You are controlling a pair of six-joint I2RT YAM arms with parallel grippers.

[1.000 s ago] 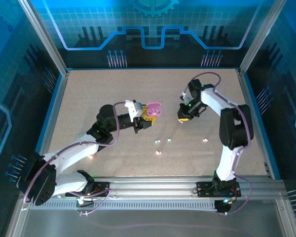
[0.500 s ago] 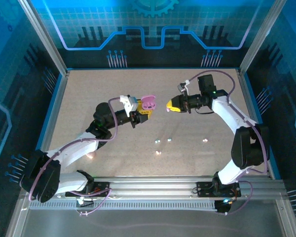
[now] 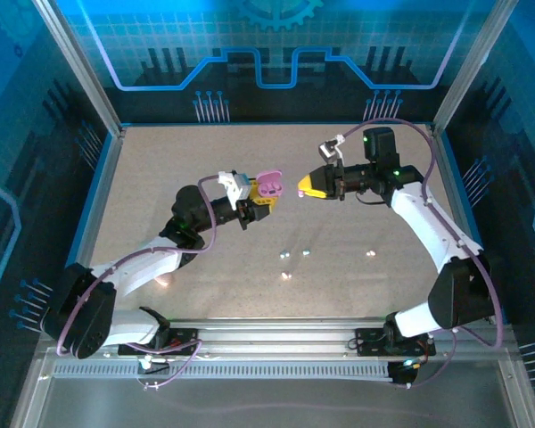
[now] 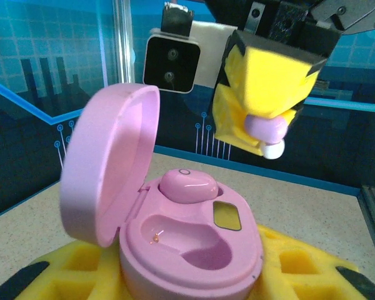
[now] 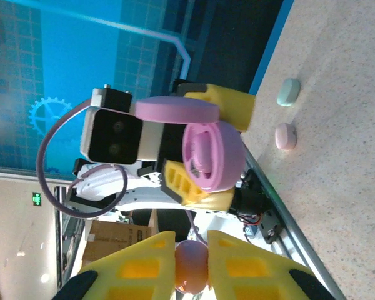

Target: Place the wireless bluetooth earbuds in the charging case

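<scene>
My right claw (image 3: pixel 305 188) is pinched narrow on a pink earbud (image 4: pixel 267 129), held up in the air with its white tip poking out past the pads. My left claw (image 3: pixel 264 198) grips the pink case (image 4: pixel 190 253) from both sides, lid (image 4: pixel 109 162) swung open. A second earbud (image 4: pixel 187 185) sits in the far socket and the near socket is bare. The held earbud hangs near the case, not touching. Pale bits (image 3: pixel 285 254) lie on the table (image 3: pixel 160 178).
</scene>
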